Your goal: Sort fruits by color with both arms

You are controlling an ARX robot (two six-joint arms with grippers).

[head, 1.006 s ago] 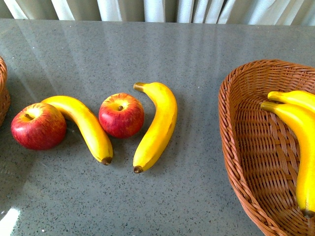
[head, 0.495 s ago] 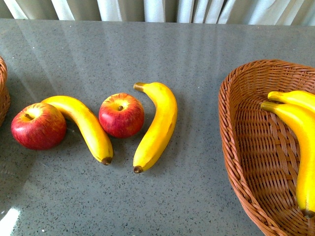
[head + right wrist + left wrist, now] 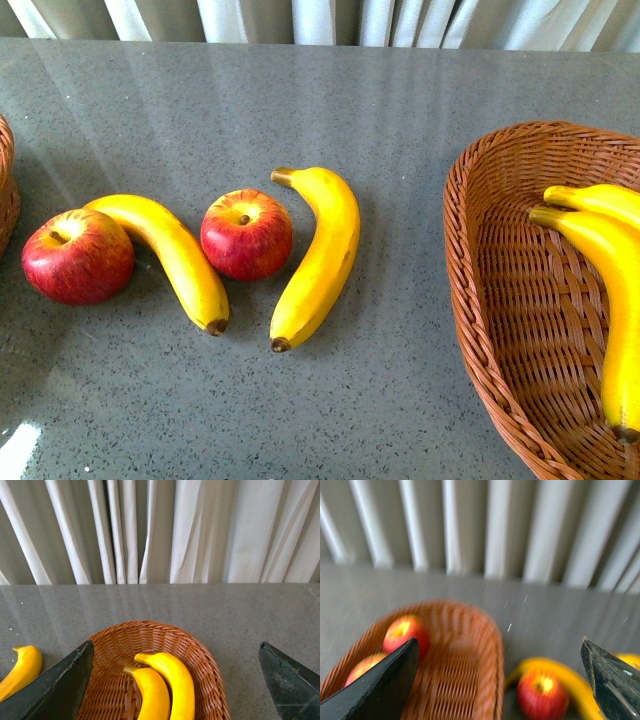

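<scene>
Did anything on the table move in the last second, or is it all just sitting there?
Nothing visibly moved in the front view. The left apple, left banana, right apple and right banana lie in the same row on the table, and the two bananas stay in the right basket. No arm shows there.

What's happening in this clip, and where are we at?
A two-armed robot is partway through sorting fruit by colour. The right basket already holds two bananas, and the left basket, blurred in the left wrist view, holds two apples. On the table two more apples and two more bananas lie in a row. The left gripper and right gripper are both open and empty.
</scene>
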